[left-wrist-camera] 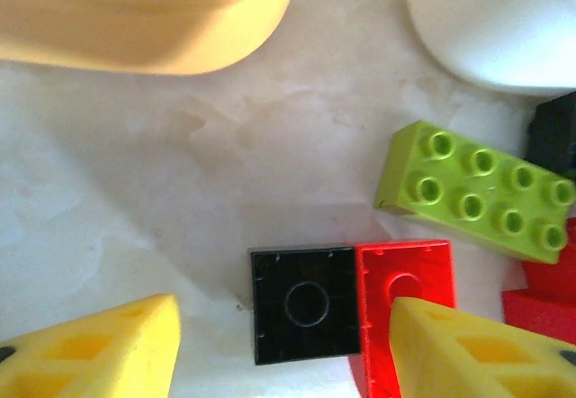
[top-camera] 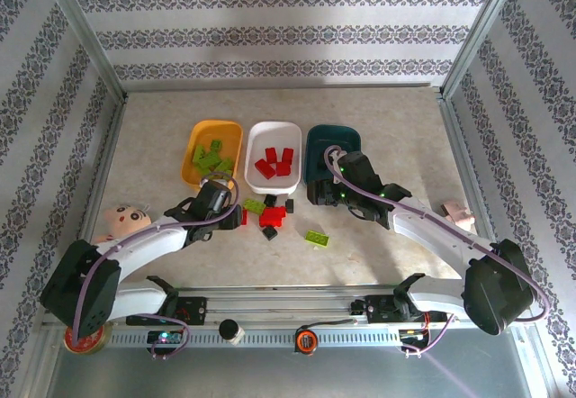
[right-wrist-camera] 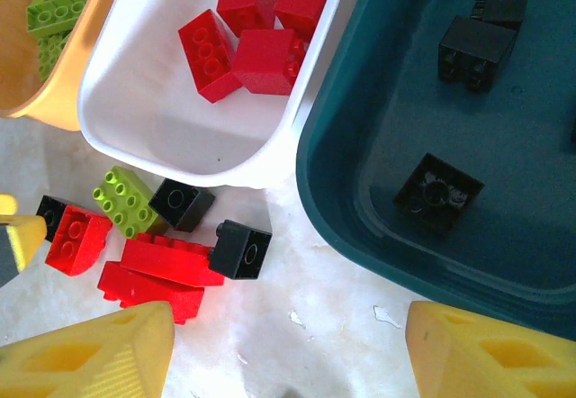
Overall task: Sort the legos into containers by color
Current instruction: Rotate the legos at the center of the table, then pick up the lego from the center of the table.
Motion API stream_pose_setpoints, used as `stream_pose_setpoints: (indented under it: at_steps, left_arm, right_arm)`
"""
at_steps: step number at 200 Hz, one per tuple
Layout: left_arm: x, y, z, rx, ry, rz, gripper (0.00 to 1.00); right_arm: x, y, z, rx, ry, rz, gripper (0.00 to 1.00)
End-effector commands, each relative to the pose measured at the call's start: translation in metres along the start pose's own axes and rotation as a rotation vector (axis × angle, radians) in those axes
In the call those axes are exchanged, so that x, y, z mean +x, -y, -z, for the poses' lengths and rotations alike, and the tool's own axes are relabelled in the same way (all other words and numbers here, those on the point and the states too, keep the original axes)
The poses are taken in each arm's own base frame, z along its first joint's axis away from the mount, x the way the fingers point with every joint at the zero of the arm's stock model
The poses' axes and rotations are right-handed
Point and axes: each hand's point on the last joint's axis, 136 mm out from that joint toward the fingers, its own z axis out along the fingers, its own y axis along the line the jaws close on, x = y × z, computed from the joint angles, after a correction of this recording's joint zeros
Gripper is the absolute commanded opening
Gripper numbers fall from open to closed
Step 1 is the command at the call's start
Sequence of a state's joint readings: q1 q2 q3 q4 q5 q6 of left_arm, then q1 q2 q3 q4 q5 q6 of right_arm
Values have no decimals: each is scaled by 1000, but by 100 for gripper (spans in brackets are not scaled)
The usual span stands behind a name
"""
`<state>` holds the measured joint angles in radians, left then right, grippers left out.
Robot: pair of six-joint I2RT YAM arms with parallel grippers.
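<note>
Three trays in a row mid-table (top-camera: 387, 119): yellow tray (top-camera: 216, 130) left, white tray (top-camera: 274, 135) middle, teal tray (top-camera: 331, 137) right, set close side by side. In the yellow tray, green bricks (top-camera: 211, 157); in the white, red bricks (top-camera: 274, 162); in the teal, black bricks (right-wrist-camera: 475, 49), three plain to see and maybe another at the right edge, too dark to tell. Loose pile (top-camera: 270, 215) on the table just in front of the white tray: red, black and green mixed, several touching. Lone green brick (top-camera: 316, 237) nearer and to the right, apart from the pile. Left gripper (left-wrist-camera: 283, 348) low over the pile's left end, fingers (left-wrist-camera: 94, 348) spread wide, gripping nothing. Between them a black brick (left-wrist-camera: 304, 304) lying hollow side up, touching a red brick (left-wrist-camera: 405, 294) on its right, that red one partly under the right finger. Just beyond, a green brick (left-wrist-camera: 477, 191) studs up. Right gripper (right-wrist-camera: 288, 362) over the table by the near edges of the white and teal trays, fingers likewise apart and empty. Doll (top-camera: 121, 218) at the table's left edge, beside the left arm.
</note>
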<state>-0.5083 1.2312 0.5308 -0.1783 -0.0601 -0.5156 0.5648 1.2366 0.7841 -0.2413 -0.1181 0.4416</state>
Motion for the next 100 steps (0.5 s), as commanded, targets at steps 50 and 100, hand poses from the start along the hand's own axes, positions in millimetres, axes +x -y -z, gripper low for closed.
stream_pose_setpoints:
  at_steps: [50, 100]
  left_arm:
    - [-16, 4, -3, -4, 20, 21, 69]
    - [-34, -5, -18, -9, 68, 117, 66]
  right_arm:
    - [-2, -1, 5, -16, 22, -5, 69]
    - [0, -1, 6, -21, 16, 4, 69]
